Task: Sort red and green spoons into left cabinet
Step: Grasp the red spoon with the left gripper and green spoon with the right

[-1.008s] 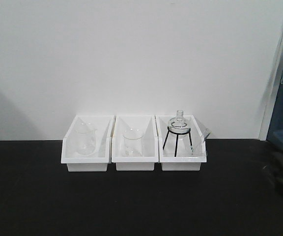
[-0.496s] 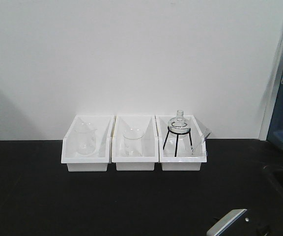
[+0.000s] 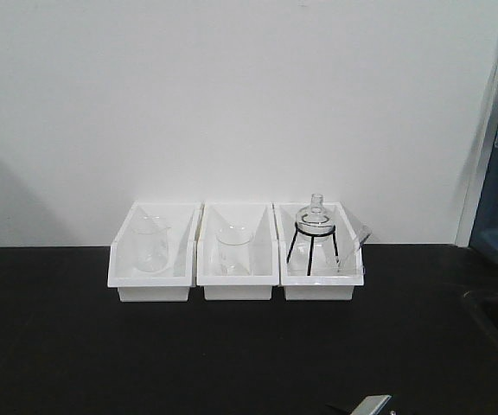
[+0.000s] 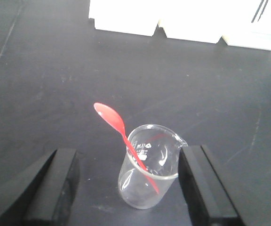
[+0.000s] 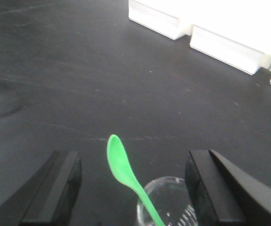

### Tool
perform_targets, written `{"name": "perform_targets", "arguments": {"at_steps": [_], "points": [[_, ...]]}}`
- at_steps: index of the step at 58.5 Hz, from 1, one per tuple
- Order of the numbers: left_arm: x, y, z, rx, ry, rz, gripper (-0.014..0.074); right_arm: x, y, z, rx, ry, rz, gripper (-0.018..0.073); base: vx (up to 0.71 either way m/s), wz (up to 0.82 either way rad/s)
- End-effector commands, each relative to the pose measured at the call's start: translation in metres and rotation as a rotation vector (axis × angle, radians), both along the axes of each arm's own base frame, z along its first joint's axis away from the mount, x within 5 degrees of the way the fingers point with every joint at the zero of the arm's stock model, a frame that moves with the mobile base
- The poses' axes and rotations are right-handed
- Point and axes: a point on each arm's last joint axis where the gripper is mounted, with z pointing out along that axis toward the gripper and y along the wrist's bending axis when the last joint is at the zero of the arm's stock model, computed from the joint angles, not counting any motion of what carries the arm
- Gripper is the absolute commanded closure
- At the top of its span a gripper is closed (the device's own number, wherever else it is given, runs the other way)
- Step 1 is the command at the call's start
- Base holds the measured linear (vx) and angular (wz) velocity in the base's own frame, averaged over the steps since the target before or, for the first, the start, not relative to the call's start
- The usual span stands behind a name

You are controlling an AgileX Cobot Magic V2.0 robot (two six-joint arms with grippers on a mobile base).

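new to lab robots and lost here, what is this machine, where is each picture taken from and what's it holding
It is a two-armed robot on a mobile base. The wide picture looks forward over a black table at three white plastic bins holding glassware, against a white wall. The other two come from cameras on the wrists; the black blocks at their lower corners are each tool's fingers. The left tool is open, with a clear glass beaker between its fingers and a thin red plastic spoon leaning in it. The right tool is open too, around a second glass beaker holding a thin green plastic spoon. Neither tool grips anything.
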Motion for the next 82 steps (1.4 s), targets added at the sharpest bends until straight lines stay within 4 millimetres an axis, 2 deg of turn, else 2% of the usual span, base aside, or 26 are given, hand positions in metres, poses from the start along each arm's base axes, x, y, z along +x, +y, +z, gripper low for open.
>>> {"name": "perform_targets", "arguments": {"at_steps": [1,12,24,32,38,54,82], "points": [[0.005,-0.002,0.013,-0.002,-0.091,-0.007,0.0046,0.006,0.006,0.020,0.109,-0.128,0.020,0.0048,0.00,0.00],[0.005,-0.002,0.013,0.003,-0.093,-0.009,0.0046,0.010,0.009,0.013,0.128,-0.132,0.027,0.0048,0.00,0.00],[0.005,-0.002,0.013,0.003,-0.093,-0.009,0.0046,0.024,0.016,0.007,0.130,-0.135,0.041,0.0048,0.00,0.00],[0.005,-0.002,0.013,0.003,-0.093,-0.008,0.0046,0.029,0.019,0.007,0.128,-0.139,0.041,0.0087,0.00,0.00],[0.005,-0.002,0.013,0.003,-0.093,-0.008,0.0046,0.029,0.018,0.007,0.128,-0.137,0.039,0.0184,0.00,0.00],[0.005,-0.002,0.013,0.003,-0.093,-0.008,0.0046,0.029,0.018,0.007,0.128,-0.139,0.041,0.0574,0.00,0.00],[0.006,-0.002,0.010,-0.037,-0.066,0.009,0.0046,0.029,0.019,0.009,0.145,-0.151,0.045,0.0568,0.00,0.00]]}}
